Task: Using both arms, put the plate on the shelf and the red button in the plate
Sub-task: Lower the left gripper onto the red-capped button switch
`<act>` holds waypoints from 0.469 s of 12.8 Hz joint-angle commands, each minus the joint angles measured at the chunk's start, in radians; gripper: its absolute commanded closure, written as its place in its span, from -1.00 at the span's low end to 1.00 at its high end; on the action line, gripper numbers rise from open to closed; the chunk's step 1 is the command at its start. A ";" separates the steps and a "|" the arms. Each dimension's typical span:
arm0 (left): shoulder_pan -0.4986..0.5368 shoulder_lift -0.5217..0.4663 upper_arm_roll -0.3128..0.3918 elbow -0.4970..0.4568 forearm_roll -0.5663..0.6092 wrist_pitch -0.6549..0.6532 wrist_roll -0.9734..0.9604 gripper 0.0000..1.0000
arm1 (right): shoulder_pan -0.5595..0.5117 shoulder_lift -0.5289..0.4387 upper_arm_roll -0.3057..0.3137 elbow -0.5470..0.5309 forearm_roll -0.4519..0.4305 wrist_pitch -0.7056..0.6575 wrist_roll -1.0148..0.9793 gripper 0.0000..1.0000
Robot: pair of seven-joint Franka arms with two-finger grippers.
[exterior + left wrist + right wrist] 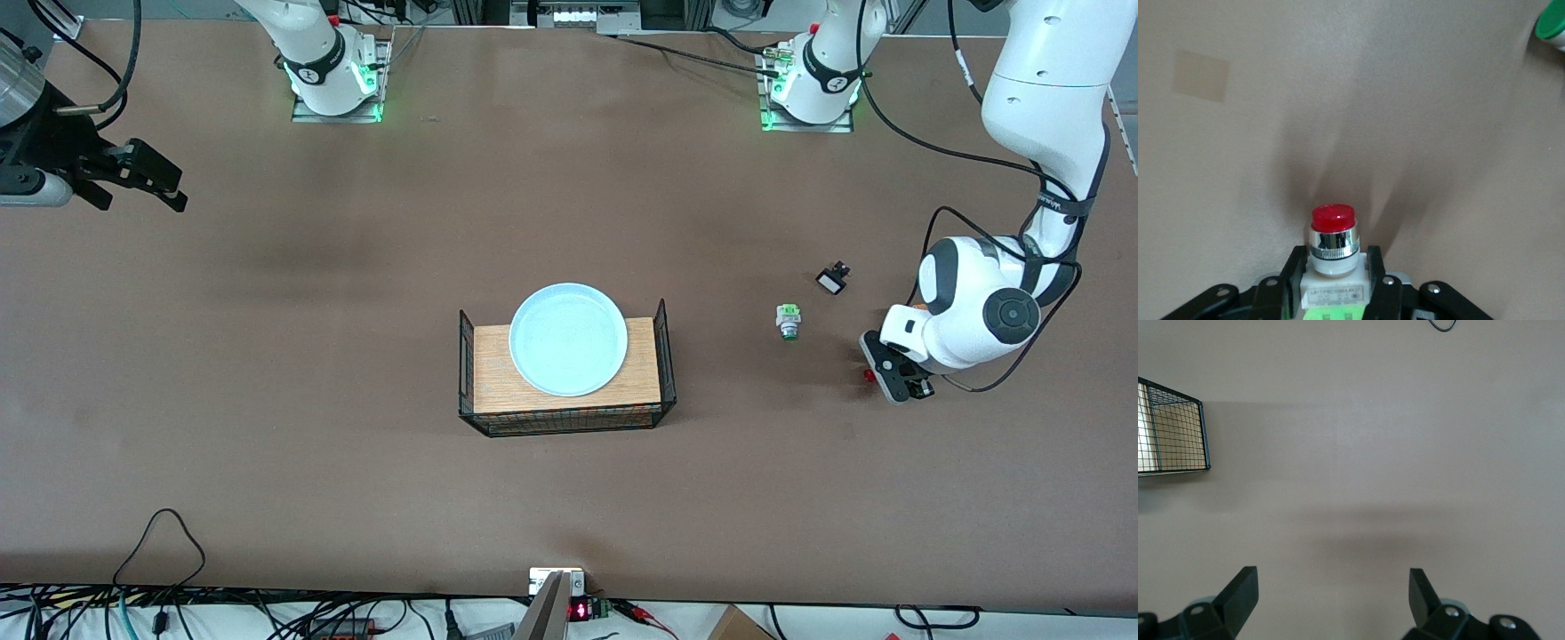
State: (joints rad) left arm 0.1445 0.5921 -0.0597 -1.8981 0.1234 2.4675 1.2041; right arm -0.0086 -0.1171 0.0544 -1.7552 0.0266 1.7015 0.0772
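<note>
The left gripper point(1331, 293) is down at the table point(267, 356), fingers point(1290, 273) clenched on the red button point(1333, 230). The plate point(569, 339) lies on a wire rack point(662, 356). The right gripper point(1331, 593) waits, fingers spread.

white jointed arms point(1049, 80), black fingers point(1238, 593), black cables point(942, 151)

No text can be read anywhere; the red button point(1333, 230) carries a white label with print too blurred to make out.
</note>
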 commanded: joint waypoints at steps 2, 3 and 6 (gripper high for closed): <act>-0.006 -0.096 -0.037 0.065 0.007 -0.183 -0.033 0.80 | -0.002 -0.024 0.004 -0.013 -0.011 -0.002 0.007 -1.00; -0.005 -0.107 -0.075 0.126 0.004 -0.278 -0.082 0.80 | -0.002 -0.024 0.004 -0.013 -0.011 -0.002 0.007 -1.00; -0.006 -0.107 -0.207 0.334 0.002 -0.555 -0.310 0.79 | -0.002 -0.026 0.002 -0.015 -0.011 -0.003 0.009 -1.00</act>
State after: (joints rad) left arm 0.1407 0.4814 -0.1959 -1.6834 0.1217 2.0597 1.0270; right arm -0.0086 -0.1191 0.0543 -1.7552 0.0266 1.7012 0.0772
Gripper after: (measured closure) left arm 0.590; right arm 0.000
